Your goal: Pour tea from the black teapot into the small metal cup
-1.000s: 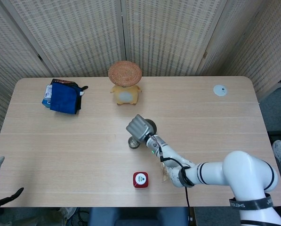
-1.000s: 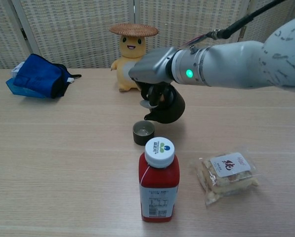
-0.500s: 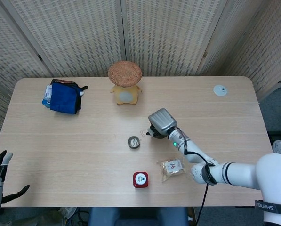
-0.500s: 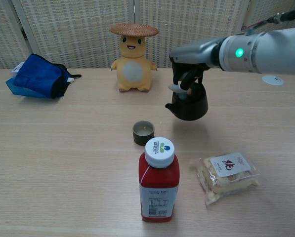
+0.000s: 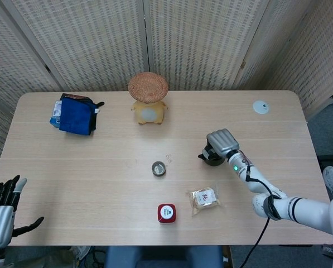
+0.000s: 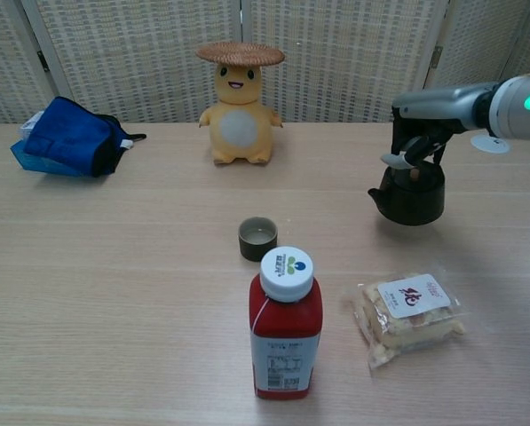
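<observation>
The black teapot (image 6: pixel 409 193) sits upright low over the table right of centre, its spout pointing left; the head view shows the teapot (image 5: pixel 211 157) partly under the hand. My right hand (image 6: pixel 413 142) grips it from above by the handle; in the head view the right hand (image 5: pixel 221 142) covers its top. The small metal cup (image 6: pixel 257 238) stands apart to the left, mid-table, also seen as the cup (image 5: pixel 159 168) from above. My left hand (image 5: pixel 3 209) hangs at the near-left table edge, fingers spread, holding nothing.
A red bottle with a white cap (image 6: pixel 285 327) stands in front of the cup. A snack packet (image 6: pixel 410 316) lies right of it. A yellow plush with a straw hat (image 6: pixel 239 105) and a blue bag (image 6: pixel 71 138) sit at the back. A white disc (image 5: pixel 260 106) lies far right.
My right hand has carried the teapot rightward, away from the cup, and brought it upright. The left hand has shifted slightly at the table's edge.
</observation>
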Controlling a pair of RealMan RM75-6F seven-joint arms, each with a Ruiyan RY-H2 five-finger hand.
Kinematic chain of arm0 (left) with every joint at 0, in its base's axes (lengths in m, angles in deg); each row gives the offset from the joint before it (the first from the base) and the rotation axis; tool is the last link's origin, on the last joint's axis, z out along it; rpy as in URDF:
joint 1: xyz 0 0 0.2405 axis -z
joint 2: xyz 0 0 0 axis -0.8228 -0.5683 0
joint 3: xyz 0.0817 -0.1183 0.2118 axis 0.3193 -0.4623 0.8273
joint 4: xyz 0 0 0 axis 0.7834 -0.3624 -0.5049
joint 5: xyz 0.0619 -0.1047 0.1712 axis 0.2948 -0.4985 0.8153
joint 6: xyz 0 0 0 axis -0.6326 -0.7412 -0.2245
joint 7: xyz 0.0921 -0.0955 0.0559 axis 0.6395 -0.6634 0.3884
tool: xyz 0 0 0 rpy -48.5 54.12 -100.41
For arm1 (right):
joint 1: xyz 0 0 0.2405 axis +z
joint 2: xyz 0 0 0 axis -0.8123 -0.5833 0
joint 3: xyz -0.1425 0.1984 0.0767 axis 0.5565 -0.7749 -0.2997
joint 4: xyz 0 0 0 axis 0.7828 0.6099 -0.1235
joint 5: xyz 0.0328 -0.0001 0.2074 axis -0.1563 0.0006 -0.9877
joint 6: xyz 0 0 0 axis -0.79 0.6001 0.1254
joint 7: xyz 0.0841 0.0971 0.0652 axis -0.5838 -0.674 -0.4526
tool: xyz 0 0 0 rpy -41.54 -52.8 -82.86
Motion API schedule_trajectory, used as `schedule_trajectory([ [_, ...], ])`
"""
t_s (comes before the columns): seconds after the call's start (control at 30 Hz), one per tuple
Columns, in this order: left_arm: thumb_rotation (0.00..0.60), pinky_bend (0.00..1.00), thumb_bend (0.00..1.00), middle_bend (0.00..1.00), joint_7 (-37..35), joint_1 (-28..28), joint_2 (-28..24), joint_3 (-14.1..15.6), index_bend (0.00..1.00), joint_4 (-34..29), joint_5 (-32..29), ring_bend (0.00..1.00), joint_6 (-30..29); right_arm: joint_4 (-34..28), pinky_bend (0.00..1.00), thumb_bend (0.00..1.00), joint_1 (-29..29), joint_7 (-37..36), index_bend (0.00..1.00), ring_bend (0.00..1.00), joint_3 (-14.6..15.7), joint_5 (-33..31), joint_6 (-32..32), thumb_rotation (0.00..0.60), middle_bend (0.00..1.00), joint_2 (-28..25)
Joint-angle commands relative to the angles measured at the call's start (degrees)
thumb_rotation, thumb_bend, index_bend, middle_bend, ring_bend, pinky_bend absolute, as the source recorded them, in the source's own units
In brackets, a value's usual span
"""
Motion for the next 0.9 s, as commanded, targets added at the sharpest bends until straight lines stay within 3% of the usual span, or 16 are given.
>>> schedule_trajectory([
  [0.03, 0.499, 0.00, 0.01, 0.00, 0.21, 0.03, -0.03, 0.15, 0.00, -0.15, -0.02, 0.00, 0.14, 2.09, 0.49, 0.50, -0.76, -1.14, 1.00, 1.00, -0.27, 0.85, 1.00, 0.407, 1.00, 1.10],
  [0.77, 0.498, 0.00, 0.01, 0.00, 0.68, 0.51, 0.09, 0.24, 0.00, -0.33, -0.73, 0.00, 0.61, 11.80, 0.49, 0.48, -2.71, -4.72, 1.00, 0.98, -2.19, 5.95, 4.49, 0.408, 1.00, 8.01],
  [0.9, 0.500, 0.00, 0.01, 0.00, 0.63, 0.52, -0.02, 0.24, 0.00, -0.31, -0.84, 0.00, 0.56, 12.74, 0.47, 0.35, -2.99, -5.26, 1.00, 0.97, -2.59, 6.38, 5.07, 0.409, 1.00, 8.51],
])
